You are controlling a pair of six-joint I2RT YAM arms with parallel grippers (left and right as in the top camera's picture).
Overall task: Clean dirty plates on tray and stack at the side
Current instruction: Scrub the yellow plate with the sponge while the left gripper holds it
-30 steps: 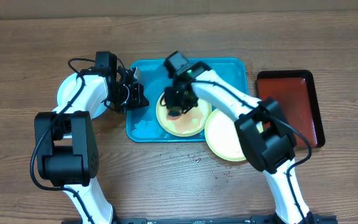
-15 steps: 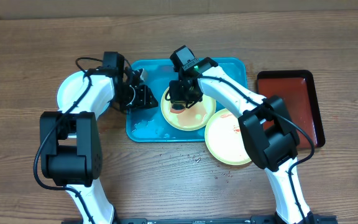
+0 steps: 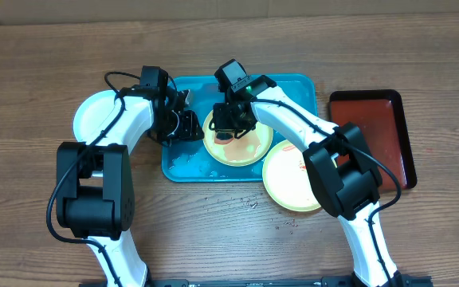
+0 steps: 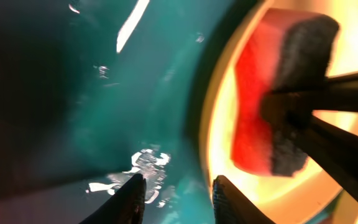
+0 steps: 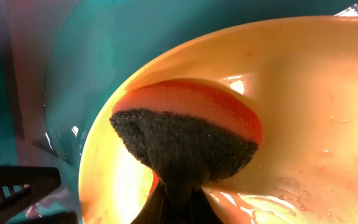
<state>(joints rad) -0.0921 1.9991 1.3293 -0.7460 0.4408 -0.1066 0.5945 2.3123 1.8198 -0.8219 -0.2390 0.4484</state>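
A pale yellow-green plate [image 3: 244,151] lies on the turquoise tray [image 3: 293,88]. My right gripper [image 3: 228,131] is shut on a red sponge [image 5: 185,134] with a dark scouring face, pressed onto that plate [image 5: 303,93]. My left gripper [image 3: 188,126] stands open low over the wet tray [image 4: 166,93], just left of the plate's rim [image 4: 213,124], with nothing between its fingers. In the left wrist view the sponge [image 4: 278,93] sits to the right. A second yellow-green plate [image 3: 289,179] lies on the table, overlapping the tray's right front corner. A pale blue-white plate [image 3: 90,119] rests on the table at the left.
Clear water [image 3: 186,162] sits on the tray's front left. A dark red tray with a black rim [image 3: 373,135] stands on the table at the right. Small red specks [image 3: 285,225] dot the wood in front of the trays.
My left gripper has opened and moved right, toward the plate's rim. The plate on the tray has shifted slightly away from me, and the sponge has stayed on it.
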